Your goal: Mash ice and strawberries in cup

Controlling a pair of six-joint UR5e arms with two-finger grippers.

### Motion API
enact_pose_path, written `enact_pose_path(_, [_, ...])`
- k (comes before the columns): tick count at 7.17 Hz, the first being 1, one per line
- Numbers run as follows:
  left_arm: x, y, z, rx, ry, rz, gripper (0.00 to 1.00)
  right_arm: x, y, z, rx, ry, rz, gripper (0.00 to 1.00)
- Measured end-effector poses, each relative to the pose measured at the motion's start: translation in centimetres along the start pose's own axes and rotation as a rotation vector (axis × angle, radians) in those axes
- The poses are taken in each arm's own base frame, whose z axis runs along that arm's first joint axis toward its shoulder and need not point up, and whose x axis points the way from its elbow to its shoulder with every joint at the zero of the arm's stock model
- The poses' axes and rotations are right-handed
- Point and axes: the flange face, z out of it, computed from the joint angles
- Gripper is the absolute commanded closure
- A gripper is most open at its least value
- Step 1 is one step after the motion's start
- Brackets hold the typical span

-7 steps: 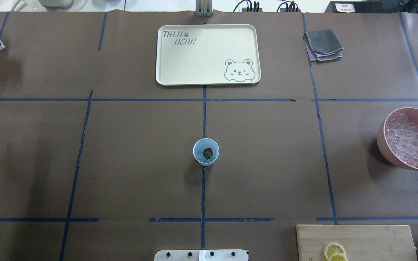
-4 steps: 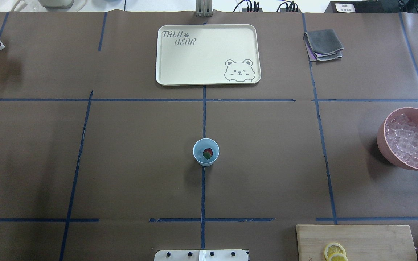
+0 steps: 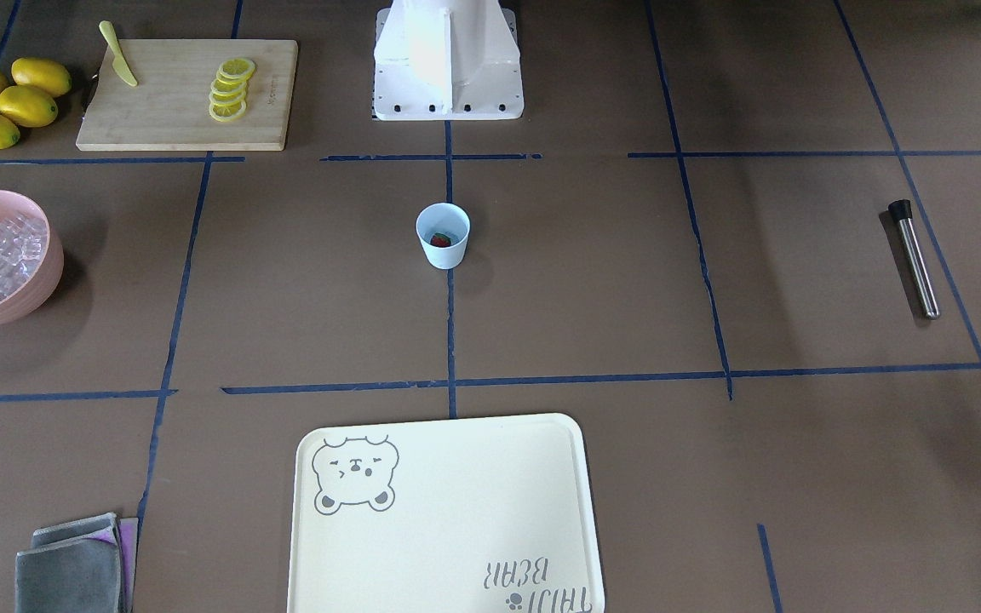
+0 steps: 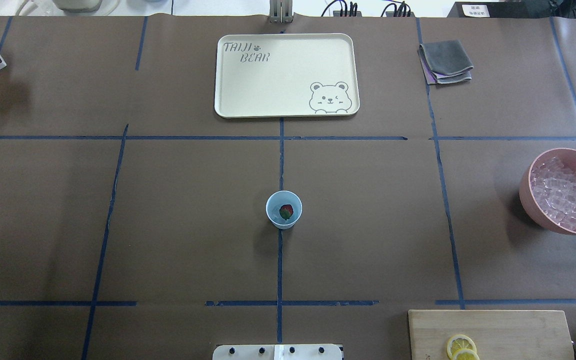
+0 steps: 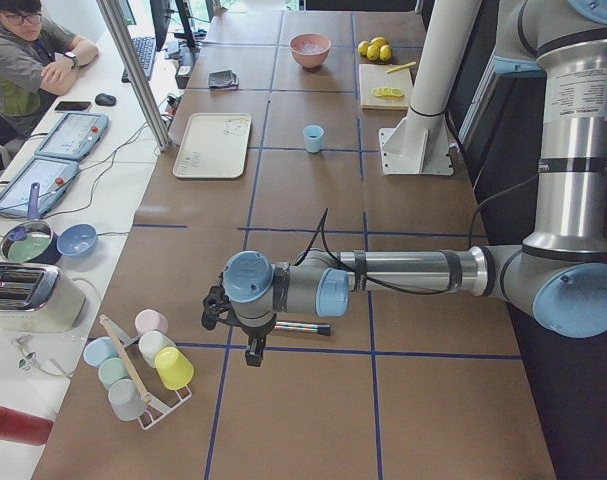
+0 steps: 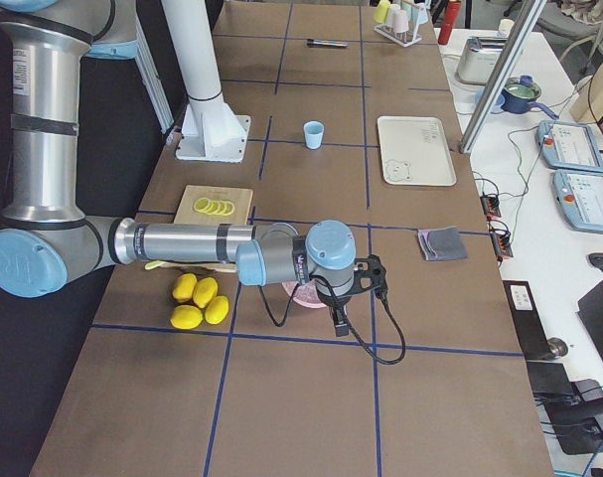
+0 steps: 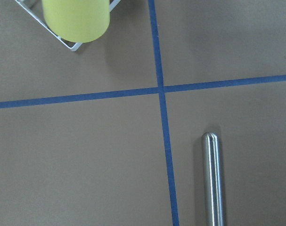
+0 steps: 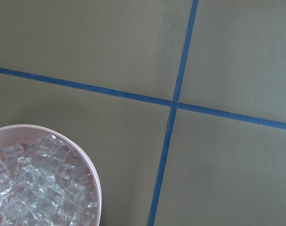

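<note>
Since neither camera set over the table catches my arms, both are entered from the end views only. Item 1: left gripper [image 5: 251, 346], pointing down near the steel rod [image 3: 915, 260] and the cup rack [image 5: 133, 375]; how wide it stands I cannot tell. Item 2: right gripper [image 6: 338, 320], low over the pink bowl [image 4: 527, 192]; its opening I likewise cannot tell, but it holds nothing. Item 3: cup [image 4: 283, 210], upright on the centre tape line [image 4: 281, 165], well apart from both grippers. Item 4: 1 strawberry [image 4: 286, 212], inside the cup, visible from overhead and front only. Item 5: ice [image 8: 36, 188], heaped in the bowl, sharpest from my right wrist camera. My left wrist camera shows the rod's rounded end and 1 yellow cup [image 7: 77, 19].
</note>
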Motion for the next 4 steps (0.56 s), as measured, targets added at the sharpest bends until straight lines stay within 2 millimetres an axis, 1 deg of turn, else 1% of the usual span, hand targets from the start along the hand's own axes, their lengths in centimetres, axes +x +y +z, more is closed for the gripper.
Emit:
enact_pose_path(2, [-0.9, 0.5, -0.7, 0.013, -0.006, -0.023, 0.0, 1.5, 0.8, 0.7, -0.015, -0.027, 0.042, 0.01])
enact_pose_path(3, [-1.0, 0.6, -0.8, 0.015, -0.007, -0.027, 0.0, 2.3, 1.2, 0.4, -0.007, -0.042, 0.062, 0.01])
enact_pose_path(4, [-1.0, 0.6, -0.9, 0.016, -0.007, -0.028, 0.0, 2.4, 0.9, -0.3, 0.001, -0.049, 0.074, 0.01])
